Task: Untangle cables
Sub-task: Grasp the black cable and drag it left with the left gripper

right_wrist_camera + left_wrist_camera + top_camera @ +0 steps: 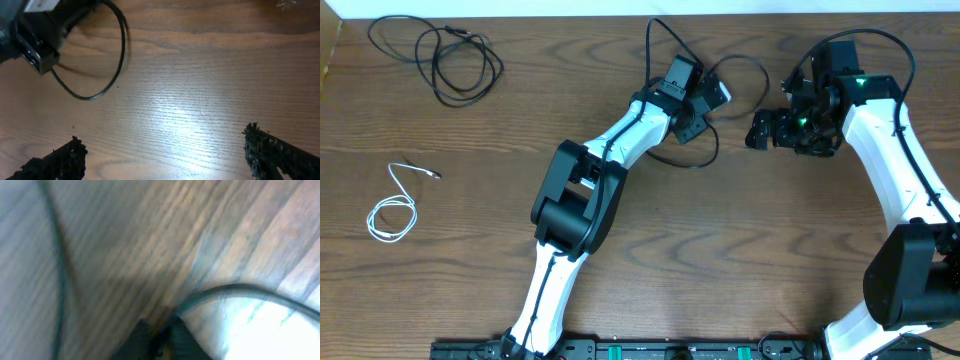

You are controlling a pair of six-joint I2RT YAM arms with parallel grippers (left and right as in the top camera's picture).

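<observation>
One black cable [695,167] loops over the table's back middle. My left gripper [712,100] sits on it. In the blurred left wrist view the dark jaws [162,332] are pressed together, and this black cable [240,287] arcs away to the right from their tips. My right gripper [757,130] hovers just right of it, open and empty. In the right wrist view its fingers [60,160] stand wide apart over bare wood, with the cable loop [122,45] and the left gripper at upper left. A second black cable [438,70] lies coiled at back left. A white cable [392,203] lies coiled at far left.
The wooden table [770,260] runs to a pale back edge [570,8]. Both arm bases stand at the front edge. The two arms' own thick black wires run along their links.
</observation>
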